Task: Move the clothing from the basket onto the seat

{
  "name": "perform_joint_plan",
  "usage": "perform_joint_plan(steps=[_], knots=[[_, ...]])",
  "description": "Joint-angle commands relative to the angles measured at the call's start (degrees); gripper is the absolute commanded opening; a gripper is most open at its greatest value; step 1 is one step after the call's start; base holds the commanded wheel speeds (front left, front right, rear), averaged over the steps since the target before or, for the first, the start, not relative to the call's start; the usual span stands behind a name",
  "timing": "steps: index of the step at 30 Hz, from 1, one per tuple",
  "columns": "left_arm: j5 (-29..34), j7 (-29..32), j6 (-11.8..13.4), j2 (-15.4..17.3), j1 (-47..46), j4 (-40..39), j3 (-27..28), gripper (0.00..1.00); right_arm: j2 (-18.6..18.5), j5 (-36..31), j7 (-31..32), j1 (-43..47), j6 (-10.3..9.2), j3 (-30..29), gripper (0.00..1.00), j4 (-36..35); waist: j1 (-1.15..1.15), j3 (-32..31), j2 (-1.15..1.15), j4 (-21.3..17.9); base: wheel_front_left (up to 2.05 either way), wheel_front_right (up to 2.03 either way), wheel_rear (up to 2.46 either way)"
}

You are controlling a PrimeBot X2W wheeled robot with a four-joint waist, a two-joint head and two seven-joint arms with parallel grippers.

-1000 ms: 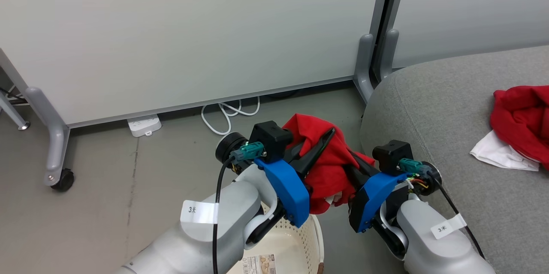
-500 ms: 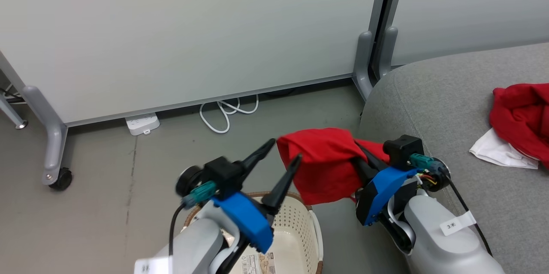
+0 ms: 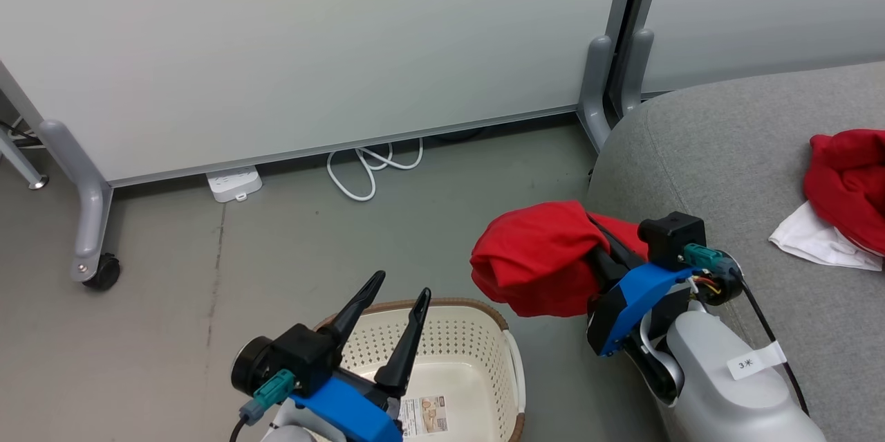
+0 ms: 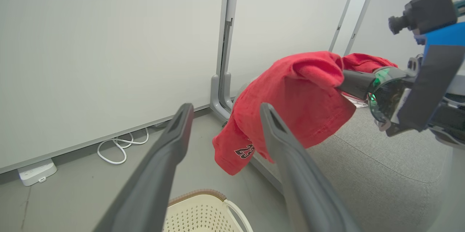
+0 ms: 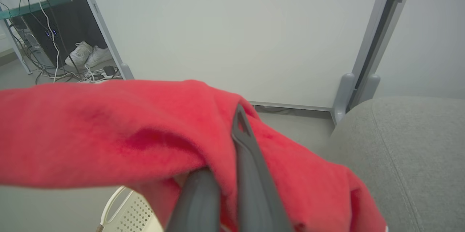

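A red garment (image 3: 536,259) hangs in the air between the basket and the seat, draped over my right gripper (image 3: 600,248), which is shut on it; the fingertips are buried in the cloth (image 5: 109,134). My left gripper (image 3: 401,284) stands open above the cream basket (image 3: 442,303), holding nothing, a short way left of the hanging garment (image 4: 290,97). The basket's bare bottom shows a label sticker (image 3: 425,416). A second red garment with white parts (image 3: 847,179) lies on the grey seat (image 3: 726,165) at the far right.
White partition panels on grey feet stand behind, with a caster (image 3: 100,274) at the left. A white power strip (image 3: 234,185) and a coiled white cable (image 3: 370,165) lie on the grey floor by the panels. White shoes (image 5: 89,54) and cables sit beyond.
My left gripper opened, let go of the red garment and dropped back down-left over the basket. The right gripper kept the garment and carried it slightly right toward the seat.
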Motion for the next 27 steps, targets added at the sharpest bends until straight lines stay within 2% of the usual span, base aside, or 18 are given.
perform_joint_plan(steps=[1,9,14,20,27], knots=[[0.41,-0.15,-0.12,-0.06,0.78,-0.41,0.62,1.0,-0.09,-0.32,-0.06,0.7,0.01,-0.26,0.0,-0.46,0.0,-0.02,0.0,0.0,0.0,0.0,0.0],[2.0,-0.15,-0.12,-0.45,2.86,-1.43,3.07,1.0,0.19,-0.65,0.29,1.7,0.01,-1.13,0.0,-1.07,0.0,-0.22,0.0,-0.44,0.0,0.0,0.0],[2.53,-0.15,-0.12,-0.59,3.11,-1.7,3.99,1.0,-0.08,-0.86,0.47,1.72,0.01,-1.79,0.0,-1.58,0.0,0.1,0.0,-2.07,0.0,0.0,0.0],[3.36,-0.15,-0.12,-0.34,2.57,-1.87,4.02,1.0,-0.01,-1.26,0.82,1.5,0.01,-2.33,0.0,-2.15,0.0,0.83,0.0,-6.33,0.0,0.0,0.0],[3.84,-0.15,-0.12,0.1,1.75,-1.58,3.85,1.0,0.27,-1.61,0.71,1.33,0.01,-2.85,0.0,-2.6,0.0,1.78,0.0,-13.11,0.0,0.0,0.0]])
